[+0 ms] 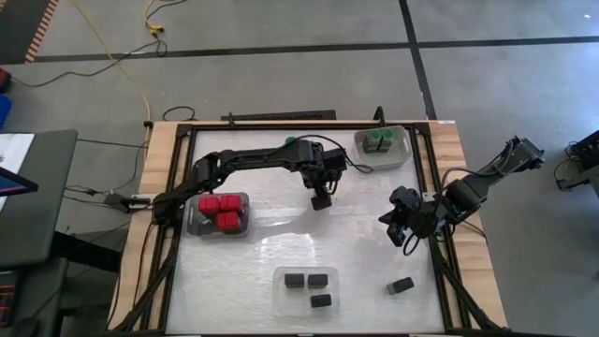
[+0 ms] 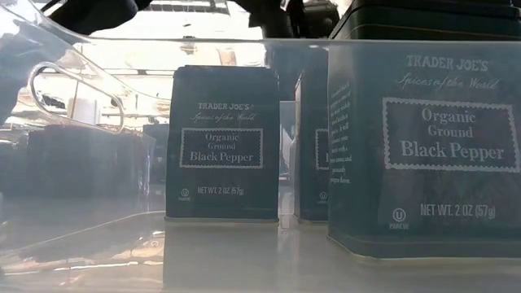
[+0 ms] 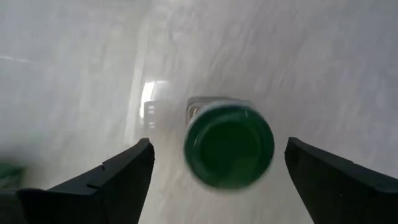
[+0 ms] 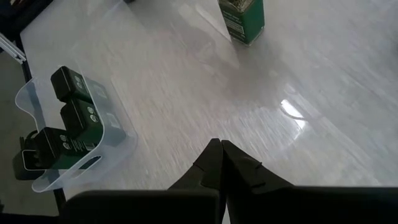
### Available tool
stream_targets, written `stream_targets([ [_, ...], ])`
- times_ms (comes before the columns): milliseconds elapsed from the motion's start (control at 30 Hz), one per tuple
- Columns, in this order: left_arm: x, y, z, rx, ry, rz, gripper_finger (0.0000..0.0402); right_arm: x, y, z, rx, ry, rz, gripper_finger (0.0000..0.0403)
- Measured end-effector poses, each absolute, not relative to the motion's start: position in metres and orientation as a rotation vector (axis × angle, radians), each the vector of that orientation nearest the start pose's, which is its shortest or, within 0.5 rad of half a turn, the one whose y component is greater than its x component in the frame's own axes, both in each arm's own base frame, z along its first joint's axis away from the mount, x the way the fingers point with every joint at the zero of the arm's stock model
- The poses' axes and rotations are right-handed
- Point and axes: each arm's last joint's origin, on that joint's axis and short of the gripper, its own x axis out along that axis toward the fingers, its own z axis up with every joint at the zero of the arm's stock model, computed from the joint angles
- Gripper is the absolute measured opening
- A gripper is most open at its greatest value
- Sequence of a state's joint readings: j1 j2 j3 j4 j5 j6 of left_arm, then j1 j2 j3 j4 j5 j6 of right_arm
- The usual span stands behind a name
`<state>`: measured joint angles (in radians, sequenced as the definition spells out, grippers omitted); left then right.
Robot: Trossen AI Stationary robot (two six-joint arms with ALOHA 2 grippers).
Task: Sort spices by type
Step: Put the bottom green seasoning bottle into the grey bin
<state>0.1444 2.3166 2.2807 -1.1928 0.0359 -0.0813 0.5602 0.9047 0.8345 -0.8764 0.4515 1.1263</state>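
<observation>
High view is showing reds, greens and blacks mostly binned; one green-lidded jar point(image 3: 229, 145) is sitting between the left gripper point(image 1: 322, 198)'s wide jaws, one black box point(image 1: 401, 285) lying below the right gripper point(image 1: 404, 227)'s closed jaws.

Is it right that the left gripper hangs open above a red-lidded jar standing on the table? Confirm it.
Not quite: the lid is green, not red. The left wrist view shows the left gripper open above a green-lidded jar standing on the table.
</observation>
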Motion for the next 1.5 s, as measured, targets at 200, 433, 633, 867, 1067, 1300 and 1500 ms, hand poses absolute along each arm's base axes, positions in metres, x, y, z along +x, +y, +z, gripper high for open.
stream_targets([
  [200, 0.453, 0.066, 0.298, -0.139, 1.174, 0.232, 0.0347, 0.142, 0.074, 0.277, 0.6, 0.761, -0.36, 0.0029],
  [433, 0.424, 0.054, 0.337, -0.094, 1.173, 0.251, 0.0347, 0.142, 0.074, 0.277, 0.528, 0.775, -0.334, 0.0029],
  [633, 0.409, 0.033, 0.343, -0.016, 1.219, 0.242, 0.0347, 0.145, 0.068, 0.277, 0.545, 0.763, -0.372, 0.0032],
  [867, 0.384, 0.018, 0.313, -0.029, 1.23, 0.272, 0.0347, 0.145, 0.05, 0.273, 0.612, 0.755, -0.561, 0.0076],
  [1067, 0.335, 0.012, 0.295, -0.134, 1.233, 0.346, 0.0347, 0.146, 0.042, 0.27, 0.612, 0.834, -0.588, 0.0084],
  [1300, 0.267, 0.005, 0.298, -0.267, 1.094, 0.415, 0.0347, 0.151, 0.032, 0.271, 0.634, 0.797, -0.622, 0.01],
  [1500, 0.222, 0.005, 0.297, -0.34, 0.993, 0.436, 0.0347, 0.154, 0.02, 0.271, 0.673, 0.767, -0.696, 0.0179],
])
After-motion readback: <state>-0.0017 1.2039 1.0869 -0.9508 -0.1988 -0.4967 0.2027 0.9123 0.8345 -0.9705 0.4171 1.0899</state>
